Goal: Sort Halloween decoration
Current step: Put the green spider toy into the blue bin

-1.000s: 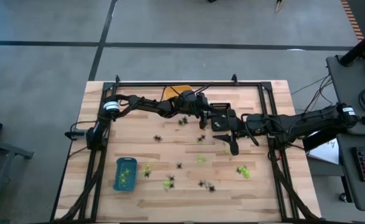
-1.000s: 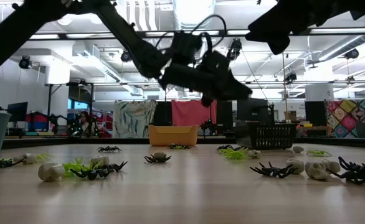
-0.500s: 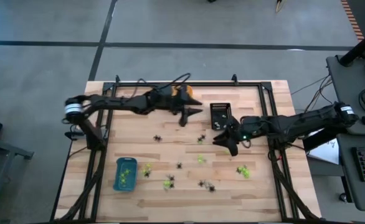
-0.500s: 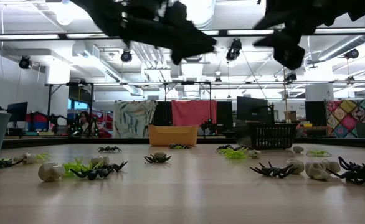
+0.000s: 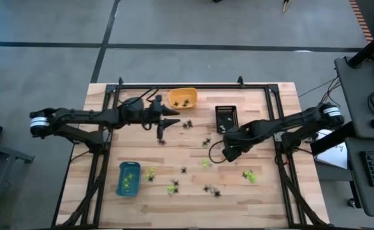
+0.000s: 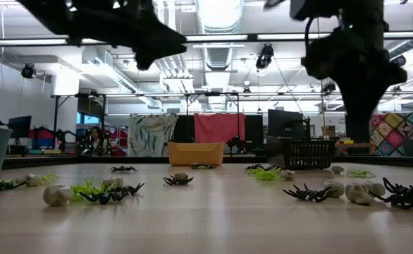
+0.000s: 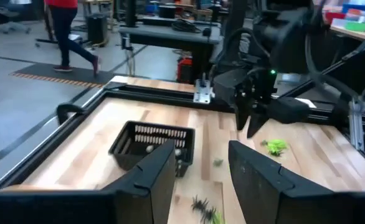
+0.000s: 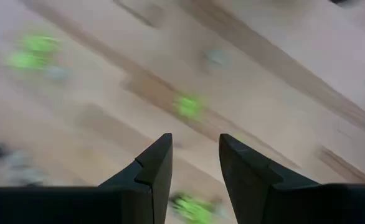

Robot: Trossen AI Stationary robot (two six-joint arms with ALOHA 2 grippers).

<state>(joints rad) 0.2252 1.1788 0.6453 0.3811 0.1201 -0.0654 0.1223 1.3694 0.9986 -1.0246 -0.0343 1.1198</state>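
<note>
Right gripper (image 5: 227, 153) now beside lime-green trinket (image 5: 205, 163)

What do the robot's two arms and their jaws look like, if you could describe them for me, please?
Both arms are dark, slender and jointed, each with a white band near the shoulder end and black cables looping alongside. The left arm and right arm look alike. Each ends in two flat, dark, wedge-shaped fingers, set in parallel. A small green light glows on the right arm's wrist.

Grey concrete floor (image 5: 46, 38) with dark seams; open workshop behind, ceiling lights (image 6: 217, 14), red curtain (image 6: 219, 128), desks.
</note>
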